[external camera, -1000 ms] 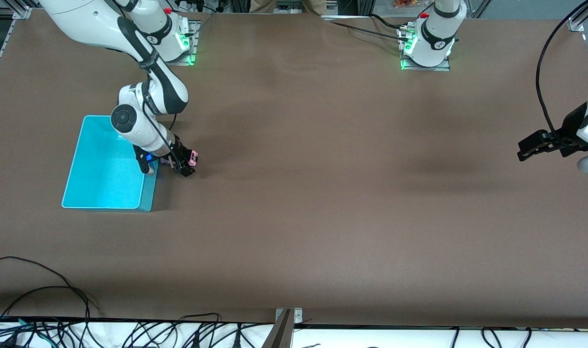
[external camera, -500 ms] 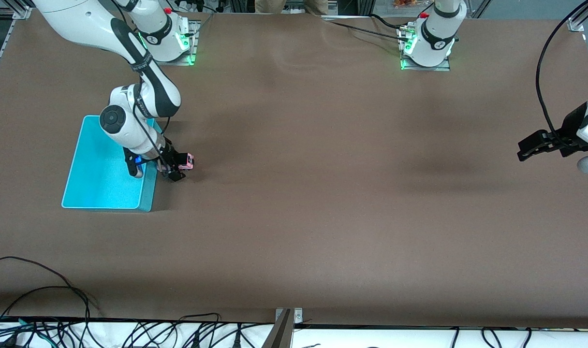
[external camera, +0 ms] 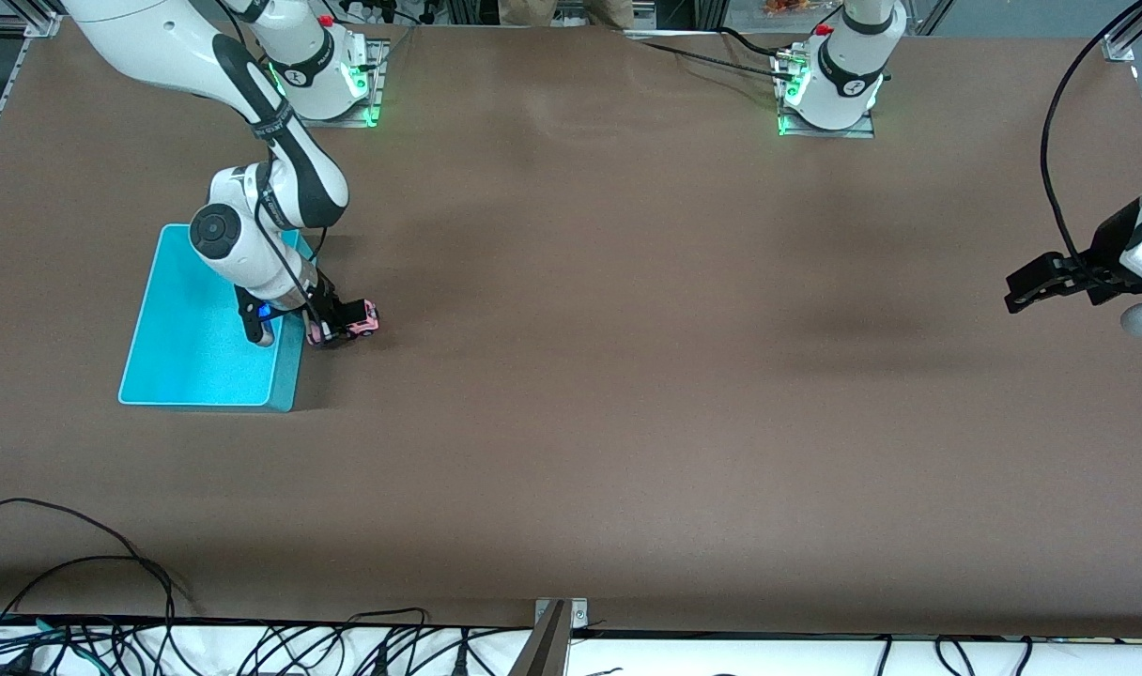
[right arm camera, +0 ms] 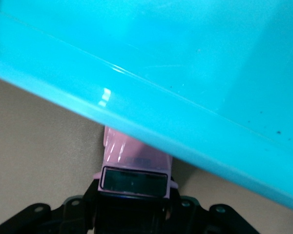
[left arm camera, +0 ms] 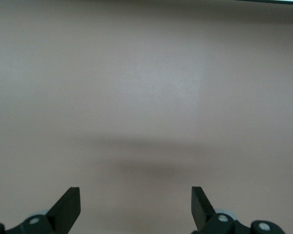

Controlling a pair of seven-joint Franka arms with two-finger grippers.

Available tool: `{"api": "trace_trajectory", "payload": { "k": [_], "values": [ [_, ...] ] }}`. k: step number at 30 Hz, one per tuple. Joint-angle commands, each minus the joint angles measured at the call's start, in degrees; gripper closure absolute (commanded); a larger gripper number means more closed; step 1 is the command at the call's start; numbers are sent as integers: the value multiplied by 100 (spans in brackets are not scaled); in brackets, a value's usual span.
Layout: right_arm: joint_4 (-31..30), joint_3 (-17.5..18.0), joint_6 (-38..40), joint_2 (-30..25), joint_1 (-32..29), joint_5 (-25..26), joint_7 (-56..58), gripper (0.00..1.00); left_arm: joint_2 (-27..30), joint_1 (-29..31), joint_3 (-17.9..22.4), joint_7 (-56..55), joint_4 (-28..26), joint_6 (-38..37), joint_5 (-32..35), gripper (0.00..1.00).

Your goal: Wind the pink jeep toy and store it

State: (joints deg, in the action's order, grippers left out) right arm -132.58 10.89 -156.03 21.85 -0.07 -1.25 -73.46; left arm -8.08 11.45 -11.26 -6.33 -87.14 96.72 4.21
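A turquoise bin (external camera: 200,324) is set on the brown table (external camera: 627,376) toward the right arm's end; nothing is seen inside it, though part of its floor is hidden by the right arm. The pink jeep toy (external camera: 360,321) is found just beside the bin's wall, on the side toward the left arm's end. In the right wrist view the toy (right arm camera: 135,170) is seen gripped between the dark fingers, its nose close under the bin's rim (right arm camera: 151,122). The right gripper (external camera: 338,324) is closed on the toy at the bin's side.

Compared with the earlier frames, the right arm has been drawn slightly toward the bin, and the toy has been carried with it; the fingers, wider a moment before, have now been shut on the toy.

The left gripper (external camera: 1041,282) is held over the table at the left arm's end, well apart from the bin, where that arm waits unchanged. Its fingers (left arm camera: 68,209) are spread wide, with nothing between them.
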Motion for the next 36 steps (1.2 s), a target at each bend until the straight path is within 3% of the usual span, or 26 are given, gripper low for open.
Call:
{"api": "trace_trajectory", "payload": {
  "k": [1, 6, 20, 28, 36],
  "values": [
    [30, -17, -24, -49, -2, 142, 59, 96, 105, -11, -16, 9, -110, -4, 115, 0],
    [188, -8, 28, -216, -11, 134, 103, 100, 105, -11, -16, 9, -110, -4, 124, 0],
    [900, 27, 1337, -576, -11, 230, 165, 100, 96, -11, -16, 9, -110, -4, 159, 0],
    [1225, 27, 2032, -840, -20, 221, 1201, 100, 96, -11, -16, 9, -110, -4, 168, 0],
    [1586, 9, 3051, -945, -221, 169, 2993, 100, 96, -11, -16, 9, -101, -4, 168, 0]
  ]
}}
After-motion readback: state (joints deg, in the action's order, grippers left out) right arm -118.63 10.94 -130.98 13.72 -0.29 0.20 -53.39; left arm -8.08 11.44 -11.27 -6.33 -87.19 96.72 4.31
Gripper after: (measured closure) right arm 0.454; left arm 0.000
